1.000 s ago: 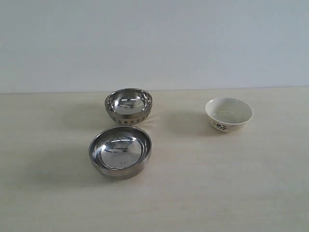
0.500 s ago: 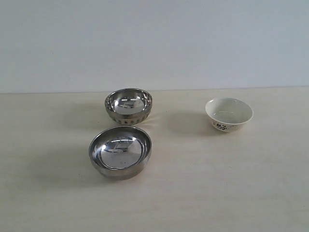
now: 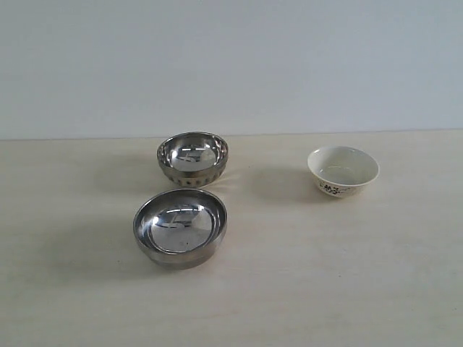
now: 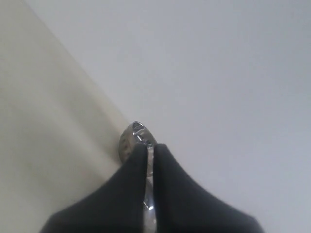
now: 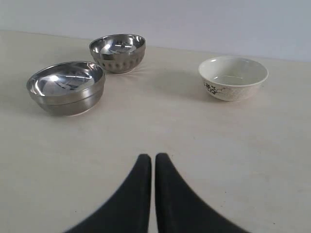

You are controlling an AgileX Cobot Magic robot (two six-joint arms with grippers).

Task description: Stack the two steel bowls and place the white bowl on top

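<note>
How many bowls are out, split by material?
Steel: 2, plain bowl and dimpled bowl
White ceramic: 1, white bowl
Total: 3

Looks like you're running a lab-style robot test rig. Cues: pale wood-grain counter against a plain white wall, flat even light. Props set out like test pieces, all upright: plain steel bowl, dimpled steel bowl, white bowl. Black left end effector and right end effector sit in the wrist views' foreground. You can't tell which building.
</note>
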